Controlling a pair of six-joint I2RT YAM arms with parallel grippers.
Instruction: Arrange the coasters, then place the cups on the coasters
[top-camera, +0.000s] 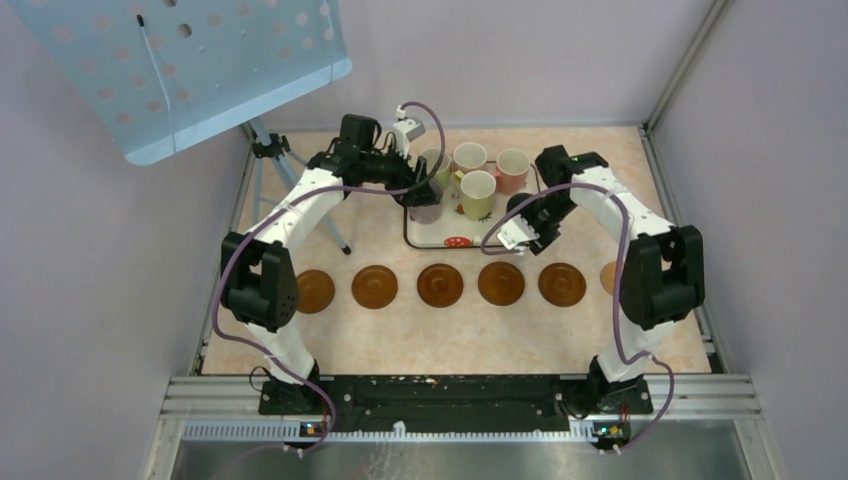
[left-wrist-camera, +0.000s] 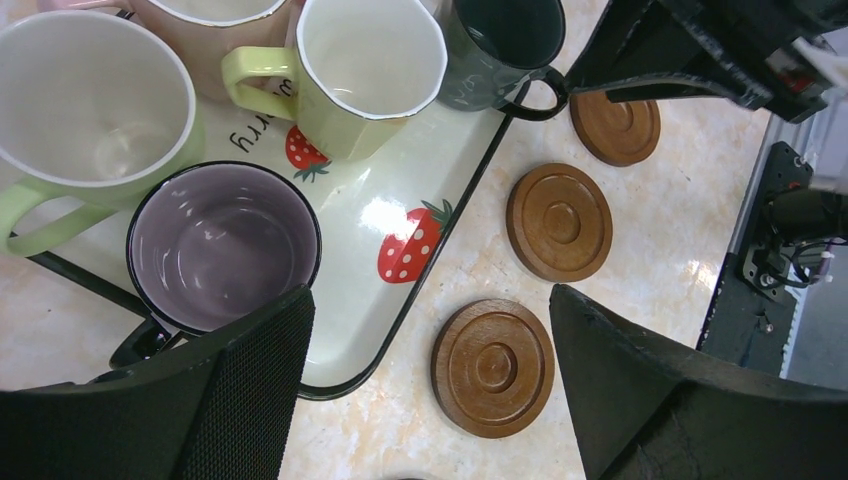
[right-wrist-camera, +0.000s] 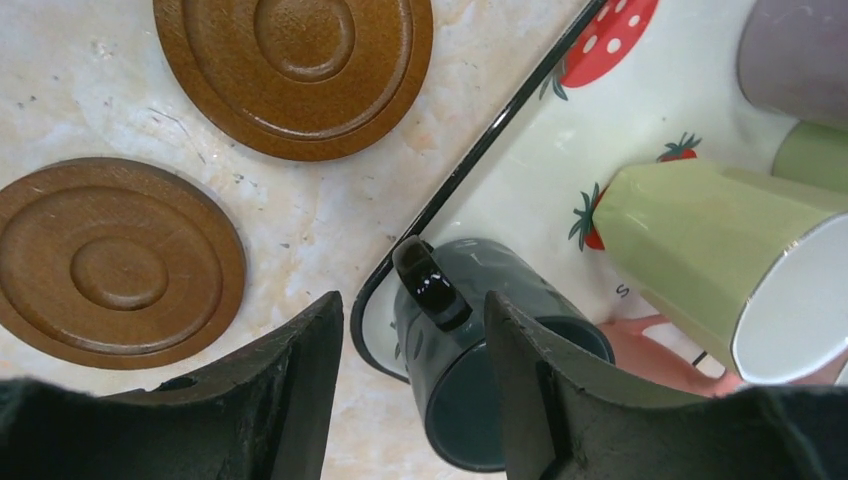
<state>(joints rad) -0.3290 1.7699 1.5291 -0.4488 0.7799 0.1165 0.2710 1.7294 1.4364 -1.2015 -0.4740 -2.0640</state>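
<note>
Far back on the table, white tray (left-wrist-camera: 360, 200) crowded with cups (top-camera: 478, 193). In front, brown coasters (top-camera: 440, 285) in a row. Left gripper (left-wrist-camera: 430, 292) spread wide, purple cup (left-wrist-camera: 222, 245) just beside one finger. Right gripper (right-wrist-camera: 412, 300) half apart, dark cup (right-wrist-camera: 455, 385) handle (right-wrist-camera: 430, 285) between the fingers, not squeezed yet.

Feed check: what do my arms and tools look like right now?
The left arm and right arm have white links, black joint housings and looping mauve cables. The left tool and right tool have broad black fingers; the left's show a mesh texture.
</note>
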